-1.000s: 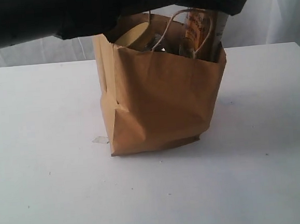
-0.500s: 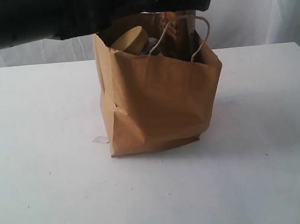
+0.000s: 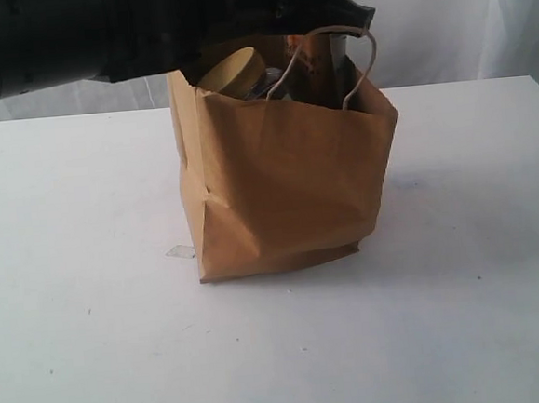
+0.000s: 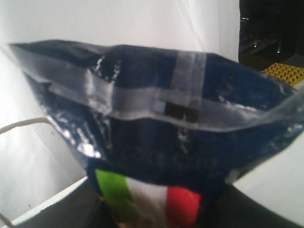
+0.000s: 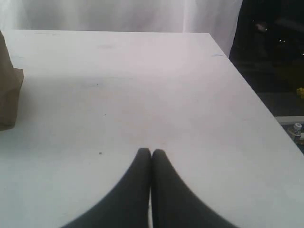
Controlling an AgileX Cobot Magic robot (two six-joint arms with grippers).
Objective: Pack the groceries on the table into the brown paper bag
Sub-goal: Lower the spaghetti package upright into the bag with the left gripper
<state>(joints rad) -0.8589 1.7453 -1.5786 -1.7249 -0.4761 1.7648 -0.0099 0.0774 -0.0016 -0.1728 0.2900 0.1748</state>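
**Left gripper** (image 4: 159,214): the dark fingers stand on either side of the flag end of the spaghetti pack (image 4: 152,142). The pack fills the gap between them, which reads as a firm grasp on its upper part. The fingertips themselves are not plainly seen.

**Spaghetti pack:** dark, glossy film with a clear sealed strip across the upper end and a green, white and red flag (image 4: 147,202) near the fingers. It is held in front of the left wrist camera, with its lower part inside the bag's mouth. In the exterior view the dark left arm (image 3: 144,25) covers only part of it.

- The film is likely slick and crinkly, and the strands inside stiff but brittle.
- The pack is probably light for its length.
- A hold near one end lets the long pack go in upright. A hard squeeze or a sideways knock on the rim could snap the contents.

**Right gripper** (image 5: 151,153): the fingers are pressed together with nothing between them, low over bare tabletop and apart from the bag.

**Paper bag** (image 3: 287,181): it stands open and creased near the middle of the table (image 3: 94,346), with its cord handle (image 3: 357,64) upright. A jar with a mustard lid (image 3: 233,72) shows inside, beside other goods that cannot be made out. The walls are soft and may fold inward.

**Surroundings:** the tabletop is flat, white and faintly speckled. A pale curtain (image 3: 461,18) hangs behind it.
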